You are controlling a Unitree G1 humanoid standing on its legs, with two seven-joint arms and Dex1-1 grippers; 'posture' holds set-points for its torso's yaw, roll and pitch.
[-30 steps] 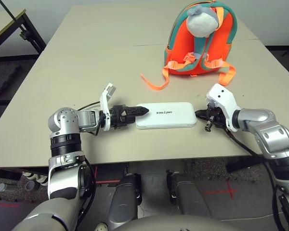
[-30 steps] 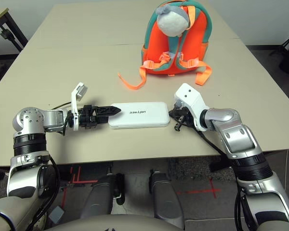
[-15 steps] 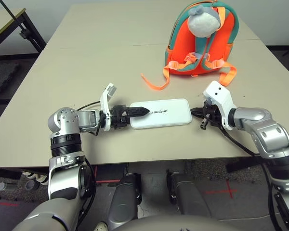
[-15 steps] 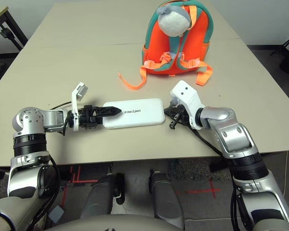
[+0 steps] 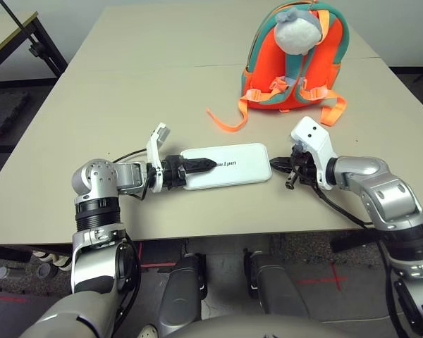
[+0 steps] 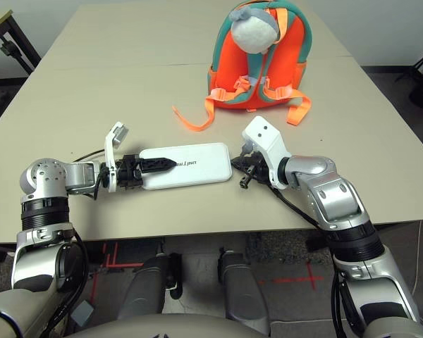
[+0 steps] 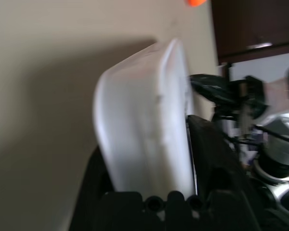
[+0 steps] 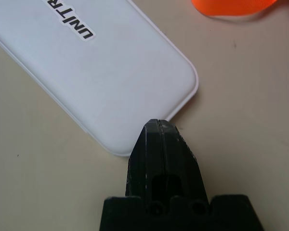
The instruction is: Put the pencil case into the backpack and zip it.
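The white pencil case (image 5: 233,166) lies flat on the table (image 5: 127,91) near its front edge, dark lettering on top. My left gripper (image 5: 203,164) reaches in from the left and is closing on the case's left end, one black finger over the top and one under it; the left wrist view shows the case (image 7: 144,120) wedged between them. My right gripper (image 5: 275,164) is shut, its tip (image 8: 159,127) touching the case's (image 8: 111,67) right end. The orange backpack (image 5: 289,70) with teal trim stands upright at the back right, a grey-white plush toy (image 5: 298,29) on it.
An orange strap (image 5: 225,121) trails from the backpack onto the table, just behind the case. A dark-framed second table (image 5: 17,32) stands at the far left. The table's front edge runs just below both forearms.
The right gripper has pushed the pencil case leftward, deeper between the left gripper's fingers. The left fingers are closing onto its end. The backpack has not moved.
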